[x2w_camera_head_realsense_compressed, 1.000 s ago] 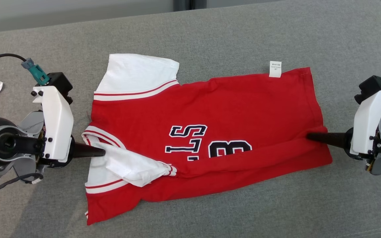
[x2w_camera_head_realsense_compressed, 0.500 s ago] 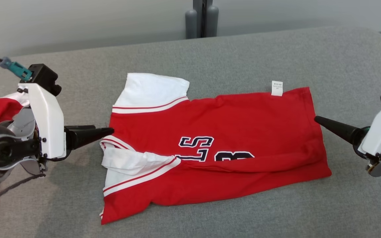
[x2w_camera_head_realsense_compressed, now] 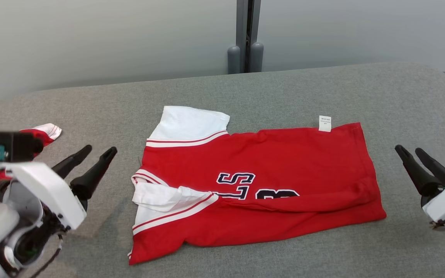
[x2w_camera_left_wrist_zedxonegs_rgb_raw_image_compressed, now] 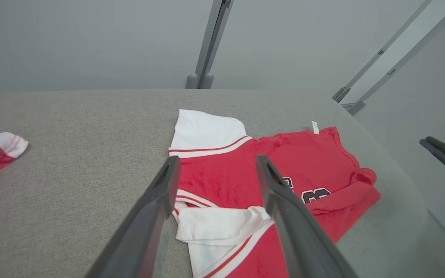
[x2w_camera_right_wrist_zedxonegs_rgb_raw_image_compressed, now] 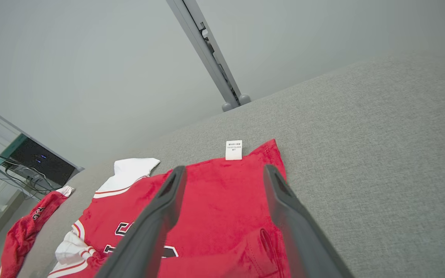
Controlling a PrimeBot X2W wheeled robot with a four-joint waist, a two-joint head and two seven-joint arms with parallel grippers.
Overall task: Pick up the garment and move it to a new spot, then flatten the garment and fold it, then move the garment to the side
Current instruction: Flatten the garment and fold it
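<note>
Two grippers hang beside the red shirt (x2w_camera_head_realsense_compressed: 284,162), not touching it. The left gripper (x2w_camera_head_realsense_compressed: 99,149) is off its sleeve end, fingers spread and holding nothing. The right gripper (x2w_camera_head_realsense_compressed: 408,149) is off its hem end, fingers apart and empty too. The shirt lies folded (one white sleeve tucked on top) on the grey table (x2w_camera_head_realsense_compressed: 323,85). Another red cloth (x2w_camera_head_realsense_compressed: 41,131) sits well off to its left.

garment (x2w_camera_head_realsense_compressed: 269,162): red jersey, folded lengthwise, flat on the grey surface (x2w_camera_head_realsense_compressed: 284,88)
left gripper (x2w_camera_head_realsense_compressed: 99,150): fingers apart, empty, near the sleeve end
right gripper (x2w_camera_head_realsense_compressed: 408,150): fingers apart, off the hem
</note>
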